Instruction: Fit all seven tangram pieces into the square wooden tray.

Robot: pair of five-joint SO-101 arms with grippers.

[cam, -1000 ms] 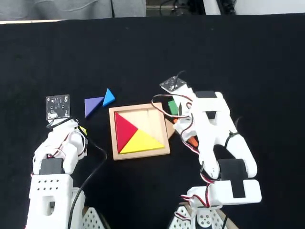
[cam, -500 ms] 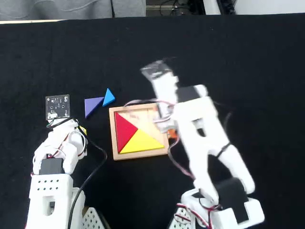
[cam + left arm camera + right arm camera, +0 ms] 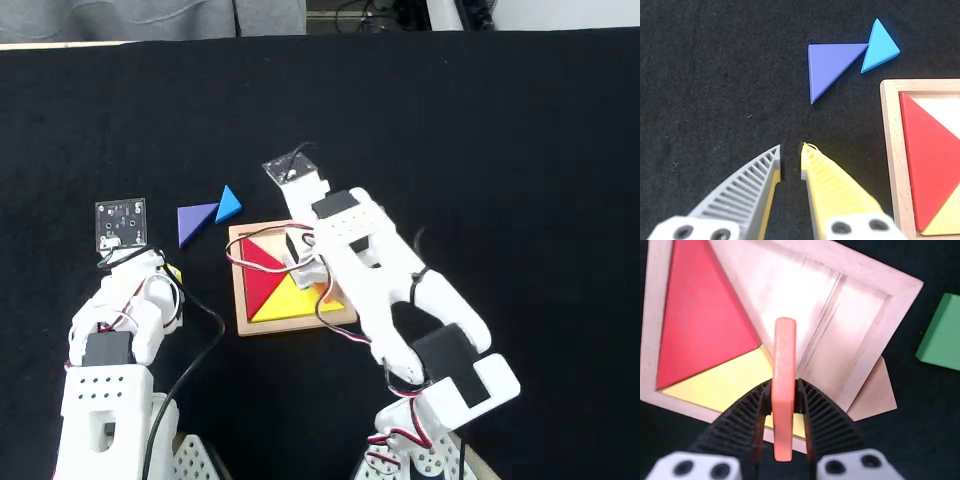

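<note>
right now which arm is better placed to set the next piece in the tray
Right. The right gripper holds the orange piece over bare wood in the tray; the left gripper sits empty beside it.

Holds left arm folded near its base, left hand (image 3: 791,150) pointing forward, fingers almost touching, gripping nothing. Stretches right arm forward and leftward, right hand (image 3: 784,387) clamped on upright orange piece (image 3: 784,350).

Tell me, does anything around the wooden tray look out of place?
No. A tan piece lies against the wooden tray's edge, on the green piece's side. It isn't tucked beneath, so it doesn't keep the tray from lying flat. The orange piece in the right gripper looks fine.
</note>
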